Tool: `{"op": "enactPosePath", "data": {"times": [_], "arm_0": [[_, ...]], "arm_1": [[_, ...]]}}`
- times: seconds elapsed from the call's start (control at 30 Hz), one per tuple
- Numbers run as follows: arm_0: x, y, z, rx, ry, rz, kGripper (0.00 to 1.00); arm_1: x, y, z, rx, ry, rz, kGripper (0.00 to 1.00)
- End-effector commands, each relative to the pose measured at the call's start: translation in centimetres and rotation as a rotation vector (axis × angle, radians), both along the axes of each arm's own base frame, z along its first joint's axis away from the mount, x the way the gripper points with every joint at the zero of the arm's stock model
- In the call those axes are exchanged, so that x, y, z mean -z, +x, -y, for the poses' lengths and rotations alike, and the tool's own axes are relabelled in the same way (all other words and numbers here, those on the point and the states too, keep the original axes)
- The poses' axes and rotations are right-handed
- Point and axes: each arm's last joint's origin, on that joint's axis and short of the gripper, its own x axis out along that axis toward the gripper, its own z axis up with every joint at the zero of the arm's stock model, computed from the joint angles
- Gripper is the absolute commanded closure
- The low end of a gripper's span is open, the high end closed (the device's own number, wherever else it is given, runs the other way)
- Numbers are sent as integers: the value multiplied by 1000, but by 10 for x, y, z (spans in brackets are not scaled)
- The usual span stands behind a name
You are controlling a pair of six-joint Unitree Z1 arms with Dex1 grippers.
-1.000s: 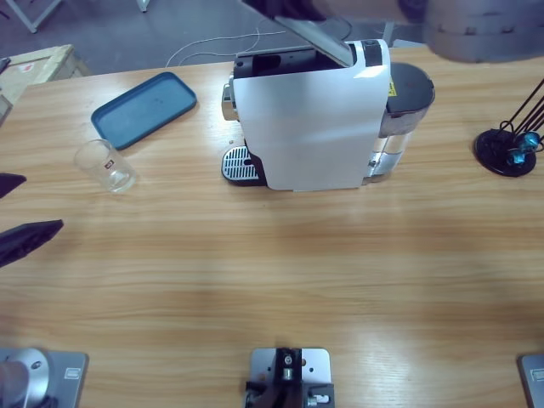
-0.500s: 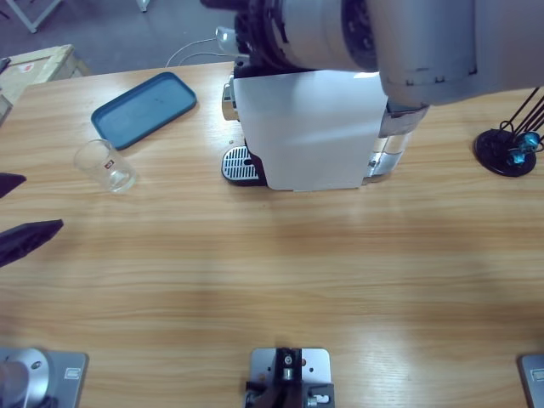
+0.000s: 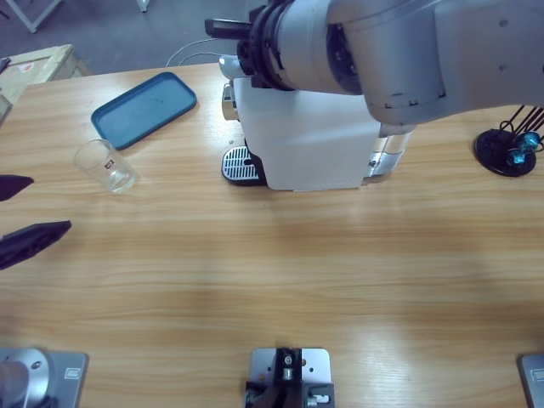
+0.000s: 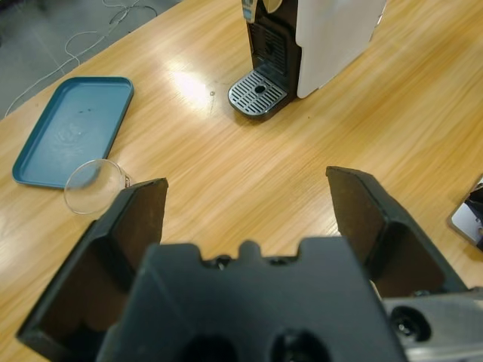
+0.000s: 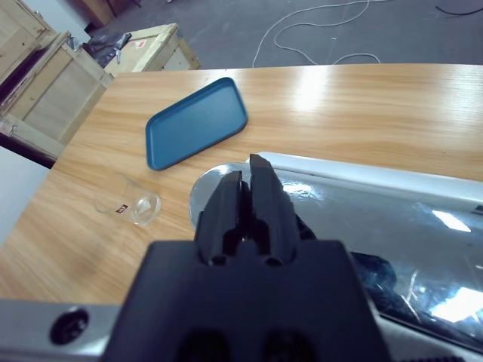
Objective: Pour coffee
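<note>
The white coffee machine (image 3: 306, 136) stands at the table's far middle, its drip tray (image 3: 240, 166) facing left. An empty clear glass (image 3: 105, 165) stands left of it, apart from the drip tray. My right gripper (image 3: 219, 27) is shut with nothing in it, above the machine's top left end; in the right wrist view the right gripper (image 5: 245, 177) hovers over the machine's shiny silver lid (image 5: 362, 204). My left gripper (image 3: 51, 202) stands open at the left edge, near the glass (image 4: 94, 185) but not touching it. The left gripper (image 4: 245, 185) points toward the machine (image 4: 324, 38).
A blue tray (image 3: 144, 108) lies behind the glass at the far left. A black stand with blue capsules (image 3: 510, 149) stands at the right edge. Wooden crates (image 5: 53, 75) sit beyond the table's left end. The right arm's silver body (image 3: 382, 42) hides the machine's top.
The right arm has swung in over the machine from the right, covering its top and lowered lid. The left gripper has edged slightly right. The glass has not moved.
</note>
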Motion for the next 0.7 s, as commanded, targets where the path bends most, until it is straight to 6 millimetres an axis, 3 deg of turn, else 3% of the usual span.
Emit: {"op": "enactPosePath", "data": {"times": [0.03, 0.07, 0.1, 0.17, 0.2, 0.33, 0.43, 0.6, 0.7], "arm_0": [[3, -4, -8, -55, -45, -9, 16], [0, -6, -13, -106, -97, -1, 9], [-1, -5, -17, -181, -124, -1, 9], [-5, -2, -24, -323, -136, -40, 9], [-7, 3, -24, -383, -111, -83, 9], [-4, 35, -14, -510, -17, -214, 9], [12, 57, -8, -605, -36, -248, 9], [57, 101, 9, -662, 24, -344, 9], [74, 113, 14, -698, 79, -401, 9]], "arm_1": [[-28, -31, 49, -125, -147, 157, 127], [-55, -42, 65, -133, -134, 215, 17], [-84, -58, 88, -134, -120, 264, 0], [-111, -87, 129, -133, -111, 279, 0], [-111, -99, 146, -134, -130, 265, 0], [-65, -139, 203, -162, -272, 138, 0], [-42, -158, 229, -161, -302, 78, 0], [-22, -164, 237, -161, -369, -10, 0], [-16, -164, 238, -160, -392, -44, 0]]}}
